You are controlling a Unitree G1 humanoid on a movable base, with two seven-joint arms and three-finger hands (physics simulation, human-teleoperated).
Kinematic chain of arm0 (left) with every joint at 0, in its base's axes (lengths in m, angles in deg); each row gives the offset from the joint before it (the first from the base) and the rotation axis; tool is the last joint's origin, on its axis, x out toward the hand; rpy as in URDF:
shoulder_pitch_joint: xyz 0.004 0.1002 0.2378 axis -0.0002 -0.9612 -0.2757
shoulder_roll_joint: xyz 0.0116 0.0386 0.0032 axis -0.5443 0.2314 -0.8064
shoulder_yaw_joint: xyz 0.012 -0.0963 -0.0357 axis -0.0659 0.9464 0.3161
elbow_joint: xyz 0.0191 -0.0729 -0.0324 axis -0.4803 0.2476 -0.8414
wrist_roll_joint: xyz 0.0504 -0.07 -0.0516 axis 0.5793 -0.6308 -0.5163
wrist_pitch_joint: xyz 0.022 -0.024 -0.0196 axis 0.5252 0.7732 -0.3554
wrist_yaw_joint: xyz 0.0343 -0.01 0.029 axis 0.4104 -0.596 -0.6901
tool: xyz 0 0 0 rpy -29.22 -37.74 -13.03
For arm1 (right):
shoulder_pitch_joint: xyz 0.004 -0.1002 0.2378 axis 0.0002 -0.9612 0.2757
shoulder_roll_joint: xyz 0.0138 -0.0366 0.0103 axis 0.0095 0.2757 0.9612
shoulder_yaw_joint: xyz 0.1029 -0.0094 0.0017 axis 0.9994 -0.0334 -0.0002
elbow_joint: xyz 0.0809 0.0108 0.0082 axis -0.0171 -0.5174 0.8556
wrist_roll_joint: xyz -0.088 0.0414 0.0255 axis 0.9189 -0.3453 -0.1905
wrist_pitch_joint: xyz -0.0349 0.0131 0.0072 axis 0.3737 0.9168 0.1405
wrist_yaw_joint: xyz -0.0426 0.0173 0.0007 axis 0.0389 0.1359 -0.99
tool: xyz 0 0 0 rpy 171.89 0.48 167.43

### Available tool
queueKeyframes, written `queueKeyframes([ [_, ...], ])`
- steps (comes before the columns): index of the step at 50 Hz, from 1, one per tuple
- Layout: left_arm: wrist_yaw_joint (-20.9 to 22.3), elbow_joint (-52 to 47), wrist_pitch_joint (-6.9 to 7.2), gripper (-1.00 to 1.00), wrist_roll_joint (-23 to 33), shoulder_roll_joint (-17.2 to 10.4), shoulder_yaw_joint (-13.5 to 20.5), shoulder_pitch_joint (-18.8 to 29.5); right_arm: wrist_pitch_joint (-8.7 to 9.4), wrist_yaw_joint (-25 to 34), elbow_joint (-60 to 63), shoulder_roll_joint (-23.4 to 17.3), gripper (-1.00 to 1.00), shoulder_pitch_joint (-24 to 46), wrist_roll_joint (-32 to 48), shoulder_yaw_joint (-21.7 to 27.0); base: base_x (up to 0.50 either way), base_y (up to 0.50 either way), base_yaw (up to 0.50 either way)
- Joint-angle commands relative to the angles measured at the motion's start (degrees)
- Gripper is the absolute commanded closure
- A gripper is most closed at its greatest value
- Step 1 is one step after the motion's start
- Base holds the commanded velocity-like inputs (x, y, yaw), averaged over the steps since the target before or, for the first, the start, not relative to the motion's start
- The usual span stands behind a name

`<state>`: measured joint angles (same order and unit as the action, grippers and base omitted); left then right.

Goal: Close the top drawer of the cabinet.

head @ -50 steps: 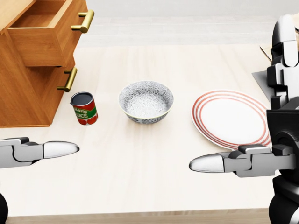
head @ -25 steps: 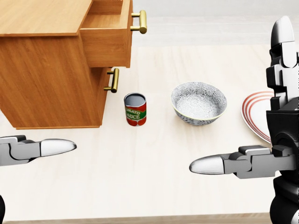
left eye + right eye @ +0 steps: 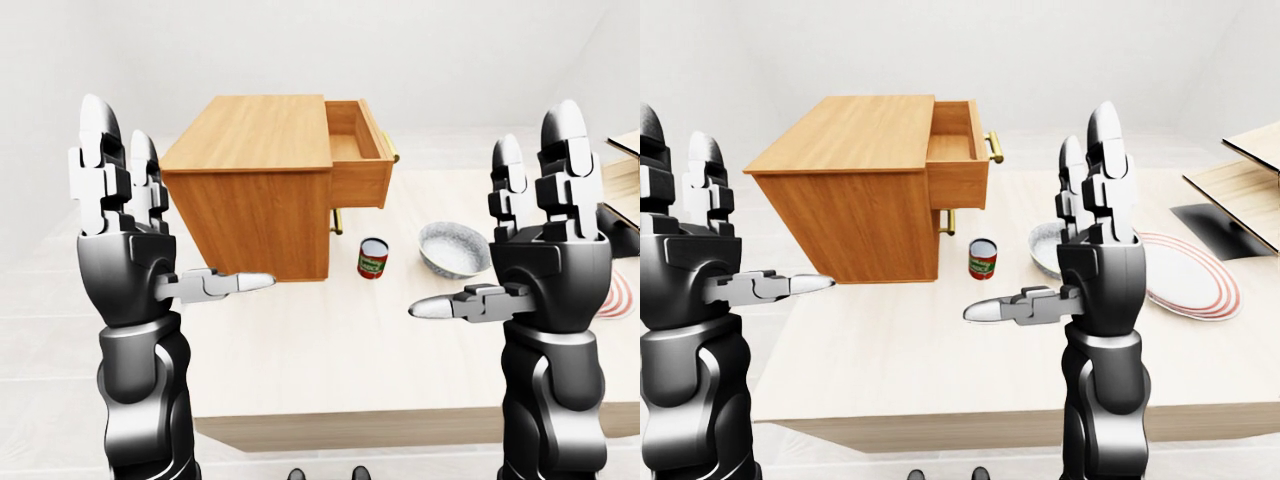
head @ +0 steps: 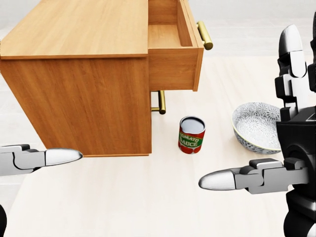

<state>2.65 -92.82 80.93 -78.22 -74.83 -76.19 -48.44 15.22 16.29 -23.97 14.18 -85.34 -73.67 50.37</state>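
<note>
Pale wooden tabletop [image 4: 123, 207] fills the lower head view. Nearest, both hands are raised over its near edge, fingers spread, holding nothing: left hand [image 3: 125, 225], right hand [image 3: 545, 240]. Beyond them, a tomato sauce can [image 4: 191, 134] and patterned bowl [image 4: 254, 126], then the cabinet [image 4: 79, 94] at upper left. Its top drawer [image 4: 173, 54] is pulled out toward the view's right, brass handle [image 4: 205, 34] on that end. Drawer travel runs right-to-left, so the closing push goes leftward; right hand looks better placed, well apart from the handle.
</note>
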Motion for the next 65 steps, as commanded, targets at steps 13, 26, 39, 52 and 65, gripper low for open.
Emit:
queueKeyframes([
  [13, 0.28, -0.22, 0.0, -1.0, -0.22, 0.2, -0.38, 0.05, 0.0, -1.66, -1.66, 0.46, -1.0, 0.29, -0.28, 0.44, 0.42, 0.11, 0.0],
  [26, 0.55, 0.2, 0.0, -1.0, -0.07, 0.24, -0.75, -0.39, 0.0, -2.32, -2.44, -0.05, -1.0, 0.82, 0.34, 0.05, 0.0, 0.0, 0.0],
  [39, 0.81, 0.64, 0.0, -1.0, -0.33, 0.7, -0.59, -1.14, 0.0, -2.55, -9.15, -0.86, -1.0, 3.73, 0.68, 0.07, 0.0, 0.0, 0.0],
  [52, 0.42, 1.3, 0.0, -1.0, -0.27, 0.53, -0.49, -0.84, 0.0, -4.74, -21.42, -0.88, -1.0, 6.87, 2.19, -0.69, 0.0, 0.0, 0.0],
  [65, -0.52, -4.39, 0.0, -1.0, -1.42, -0.05, -0.19, 0.89, 0.0, -4.51, -29.17, -2.11, -1.0, 8.98, 4.22, -0.81, 0.0, 0.0, 0.0],
])
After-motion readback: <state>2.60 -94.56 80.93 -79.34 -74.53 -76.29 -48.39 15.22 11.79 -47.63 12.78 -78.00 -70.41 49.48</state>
